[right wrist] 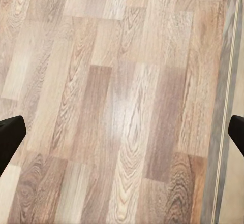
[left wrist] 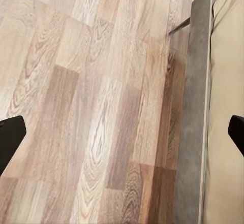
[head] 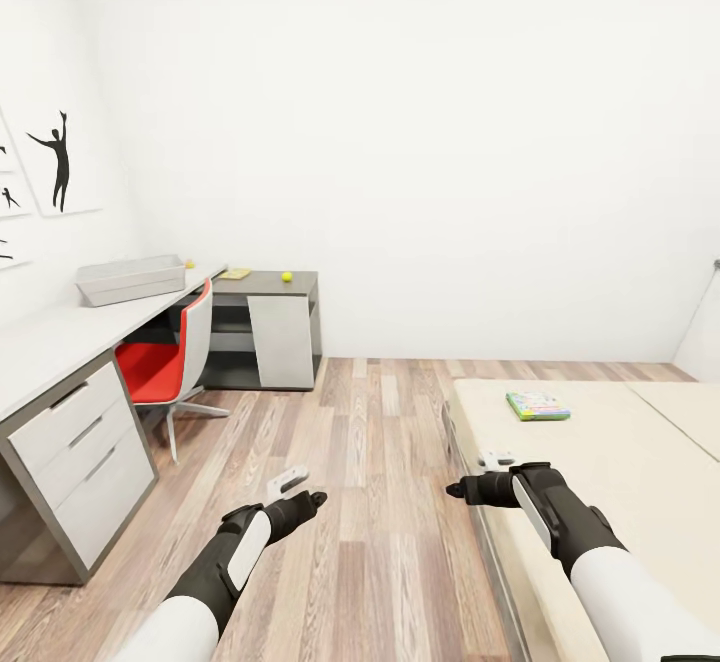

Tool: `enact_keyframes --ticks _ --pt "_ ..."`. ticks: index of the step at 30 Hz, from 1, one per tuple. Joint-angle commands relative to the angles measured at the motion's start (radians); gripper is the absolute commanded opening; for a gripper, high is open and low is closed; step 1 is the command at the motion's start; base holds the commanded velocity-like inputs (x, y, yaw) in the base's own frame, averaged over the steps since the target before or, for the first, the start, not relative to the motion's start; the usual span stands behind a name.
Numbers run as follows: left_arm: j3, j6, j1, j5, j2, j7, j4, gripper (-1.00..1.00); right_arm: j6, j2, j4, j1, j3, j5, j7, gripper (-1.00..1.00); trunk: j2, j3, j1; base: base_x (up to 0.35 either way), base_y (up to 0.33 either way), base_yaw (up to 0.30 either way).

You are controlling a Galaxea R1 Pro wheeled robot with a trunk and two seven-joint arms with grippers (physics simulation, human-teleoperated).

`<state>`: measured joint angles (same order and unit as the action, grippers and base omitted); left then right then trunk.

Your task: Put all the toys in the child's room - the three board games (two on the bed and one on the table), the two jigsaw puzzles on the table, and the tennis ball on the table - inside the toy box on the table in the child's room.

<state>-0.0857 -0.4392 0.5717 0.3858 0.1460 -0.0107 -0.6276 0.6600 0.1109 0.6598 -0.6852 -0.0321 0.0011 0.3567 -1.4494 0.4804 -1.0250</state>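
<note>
Wood plank floor (head: 380, 502) under both claws, left claw (head: 300, 490) and right claw (head: 478, 478) spread, empty. Board game (head: 537, 405) on bed (head: 600, 482) just ahead-right of right claw; toy box (head: 130, 279) on desk (head: 60, 337) far ahead-left. Close in on bed first, approach low and flat

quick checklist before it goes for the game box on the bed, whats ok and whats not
1. Board game in sight, lying flat on the bed: ok.
2. Left tool empty and open, fingers spread over the floor: ok.
3. Right tool empty and open: ok.
4. Right tool within reach of the game: not ok, it hangs near the bed's edge, short of the box.
5. Toy box on the table, ready to receive: ok.
6. Second game on the bed located: cannot tell.
</note>
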Motion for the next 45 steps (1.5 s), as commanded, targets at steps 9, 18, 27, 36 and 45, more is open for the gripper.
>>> enact_keyframes --ticks 9,18,27,36,45 --pt "-0.006 -0.007 0.0 0.005 0.001 -0.004 -0.001 1.0 0.004 0.001 0.001 -0.001 -0.003 0.0 0.002 1.0 -0.001 0.001 0.0 0.0 0.0 -0.062" --pt "-0.006 -0.007 0.0 0.005 0.001 -0.007 -0.001 1.0 0.004 0.001 0.001 -0.001 -0.003 0.0 0.002 1.0 -0.001 0.001 0.0 0.0 0.0 -0.039" --pt "-0.005 -0.007 0.0 0.005 0.001 -0.007 -0.001 1.0 0.004 0.001 0.001 -0.001 -0.003 0.0 0.003 1.0 -0.001 0.001 0.0 0.0 0.0 -0.05" --pt "-0.005 -0.007 0.0 0.005 0.001 -0.008 -0.001 1.0 0.005 0.001 0.001 -0.001 -0.003 -0.001 0.003 1.0 -0.001 0.001 0.0 0.0 0.0 -0.168" --pt "-0.004 -0.007 0.0 0.005 0.001 -0.008 -0.001 1.0 0.005 0.001 0.001 -0.001 -0.003 0.0 0.003 1.0 -0.001 0.001 0.0 0.0 0.0 -0.139"
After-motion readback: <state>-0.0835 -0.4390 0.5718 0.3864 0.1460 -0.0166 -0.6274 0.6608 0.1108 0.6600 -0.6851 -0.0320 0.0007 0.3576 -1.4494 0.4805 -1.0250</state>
